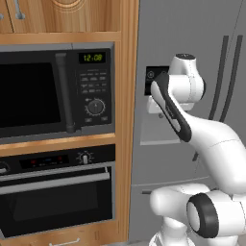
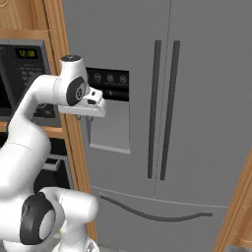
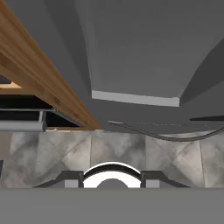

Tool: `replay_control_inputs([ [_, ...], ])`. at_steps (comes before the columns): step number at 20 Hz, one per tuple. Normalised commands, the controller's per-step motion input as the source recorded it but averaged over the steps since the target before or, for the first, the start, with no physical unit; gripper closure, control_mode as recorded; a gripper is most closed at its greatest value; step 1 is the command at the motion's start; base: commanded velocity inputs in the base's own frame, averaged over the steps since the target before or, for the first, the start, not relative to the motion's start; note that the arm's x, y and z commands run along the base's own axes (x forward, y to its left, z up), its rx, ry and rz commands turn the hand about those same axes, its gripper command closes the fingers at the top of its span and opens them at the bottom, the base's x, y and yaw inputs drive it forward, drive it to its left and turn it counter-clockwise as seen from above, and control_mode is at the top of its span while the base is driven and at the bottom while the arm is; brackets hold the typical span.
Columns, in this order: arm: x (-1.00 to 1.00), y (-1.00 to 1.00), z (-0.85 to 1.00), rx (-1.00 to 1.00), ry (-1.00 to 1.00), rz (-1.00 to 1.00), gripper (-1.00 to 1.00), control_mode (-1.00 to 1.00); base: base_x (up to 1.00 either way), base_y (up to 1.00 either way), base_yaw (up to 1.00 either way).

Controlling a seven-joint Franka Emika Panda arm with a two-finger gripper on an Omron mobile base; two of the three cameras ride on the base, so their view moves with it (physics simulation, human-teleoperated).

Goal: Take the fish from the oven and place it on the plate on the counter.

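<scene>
Running level across its shut door, the oven's (image 1: 55, 202) handle; tool (image 2: 90, 119) state unclear.

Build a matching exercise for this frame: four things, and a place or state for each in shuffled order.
Things:
1 oven
2 microwave
3 fridge
4 gripper

Places or states:
A right of the wooden column
B door shut, under the microwave
C hangs in front of the fridge's dispenser
D green clock lit

Pairs: 1-B, 2-D, 3-A, 4-C
</scene>
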Motion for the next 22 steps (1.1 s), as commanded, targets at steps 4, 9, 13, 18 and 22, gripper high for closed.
replay_control_inputs([
  [4, -0.53, 0.32, 0.0, 0.0, -0.04, 0.06, -1.0, -1.0, 0.0, 0.0, 0.0],
  [9, -0.56, 1.0, -0.14, -0.14, -0.16, 0.36, -1.0, -1.0, 0.0, 0.0, 0.0],
  [13, -0.37, 1.0, -0.45, -0.19, -0.12, 0.48, -1.0, -1.0, 0.0, 0.0, 0.0],
  [18, -0.53, 1.0, -0.39, -0.31, -0.14, 0.4, -1.0, -1.0, 0.0, 0.0, 0.0],
  [22, -0.18, 1.0, -0.51, -0.34, -0.19, 0.33, -1.0, -1.0, 0.0, 0.0, 0.0],
])
